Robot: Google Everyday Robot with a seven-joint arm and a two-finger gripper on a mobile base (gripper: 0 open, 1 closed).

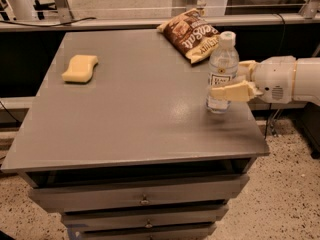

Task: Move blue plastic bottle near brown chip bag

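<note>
Jaws grip one bottle [222,69] near one bag [191,34].

The arm [306,81] reaches in from the right, held level, a thick white tube that runs out of sight past the right border. It ends in a rounded white wrist housing [274,80] with a small grille on its near face. From there the gripper [223,81] points left, its two tan fingers roughly horizontal. The near finger [232,91] lies across the near side of the blue plastic bottle [223,54], at the lower part of the label; the far finger [246,66] shows only as a short stub behind the bottle. The jaws are clamped on the bottle, one each side, holding it upright
</note>
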